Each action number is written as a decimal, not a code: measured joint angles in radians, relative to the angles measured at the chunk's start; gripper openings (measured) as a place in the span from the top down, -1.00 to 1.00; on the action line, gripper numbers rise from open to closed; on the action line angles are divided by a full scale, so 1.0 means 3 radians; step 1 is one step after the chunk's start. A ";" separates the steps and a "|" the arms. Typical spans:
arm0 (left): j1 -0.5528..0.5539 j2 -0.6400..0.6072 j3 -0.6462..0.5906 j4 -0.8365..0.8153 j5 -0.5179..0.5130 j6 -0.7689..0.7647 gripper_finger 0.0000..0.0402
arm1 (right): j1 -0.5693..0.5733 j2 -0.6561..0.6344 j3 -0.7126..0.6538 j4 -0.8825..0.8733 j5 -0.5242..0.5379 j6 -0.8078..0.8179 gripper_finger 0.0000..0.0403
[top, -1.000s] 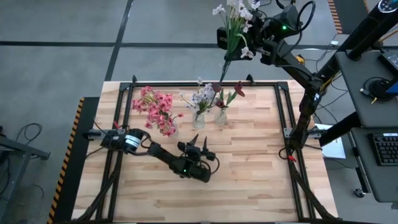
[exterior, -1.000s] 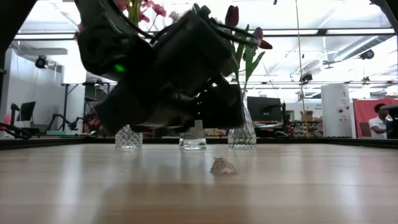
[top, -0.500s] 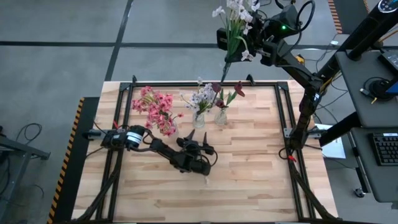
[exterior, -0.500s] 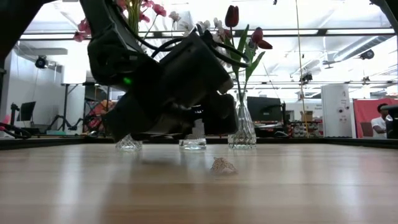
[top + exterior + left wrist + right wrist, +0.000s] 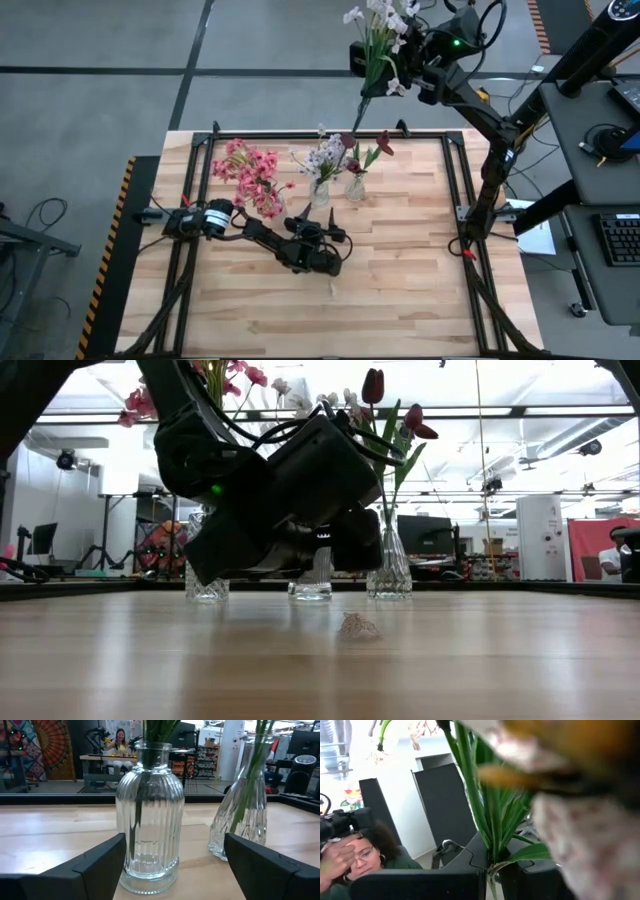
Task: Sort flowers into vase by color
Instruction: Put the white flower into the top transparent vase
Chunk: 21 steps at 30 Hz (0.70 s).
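High view: left gripper (image 5: 309, 228) nearer ribbed vase (image 5: 319, 193), wider

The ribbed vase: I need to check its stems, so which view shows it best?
The left wrist view: the ribbed vase fills it, green stems inside. The high view shows it small; the low view mostly hides it; the right wrist view misses it.

This is a robotics lab or workshop: a light wooden tabletop (image 5: 400, 270) in a black metal frame, grey concrete floor (image 5: 90, 100), ceiling pipes (image 5: 560, 435) and equipment racks behind.
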 joint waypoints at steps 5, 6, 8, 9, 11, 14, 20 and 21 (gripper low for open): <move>0.0044 0.0003 0.0007 0.0002 -0.0001 0.0098 -0.58 | -0.0035 0.0001 0.0000 -0.0031 0.0013 -0.0083 0.91; 0.0052 0.0003 0.0007 0.0002 -0.0001 0.0095 -0.58 | -0.0035 0.0001 0.0000 -0.0055 0.0011 -0.0101 0.91; 0.0070 0.0003 0.0004 0.0003 0.0000 0.0090 -0.58 | -0.0032 0.0004 0.0000 -0.0065 -0.0003 -0.0111 0.91; 0.0080 0.0003 0.0000 0.0002 -0.0001 0.0090 -0.58 | -0.0031 0.0004 -0.0001 -0.0070 -0.0008 -0.0119 0.91; 0.0102 0.0003 -0.0001 0.0002 0.0000 0.0094 -0.58 | -0.0031 0.0004 -0.0001 -0.0070 -0.0011 -0.0122 0.91; 0.0141 0.0003 -0.0001 0.0003 0.0007 0.0085 -0.58 | -0.0031 0.0004 -0.0001 -0.0068 -0.0012 -0.0134 0.91; 0.0185 0.0003 0.0000 0.0005 0.0036 0.0082 -0.59 | -0.0031 0.0004 -0.0001 -0.0075 -0.0014 -0.0132 0.91; 0.0187 0.0003 0.0000 0.0005 0.0036 0.0082 -0.59 | -0.0031 0.0004 -0.0001 -0.0075 -0.0014 -0.0132 0.91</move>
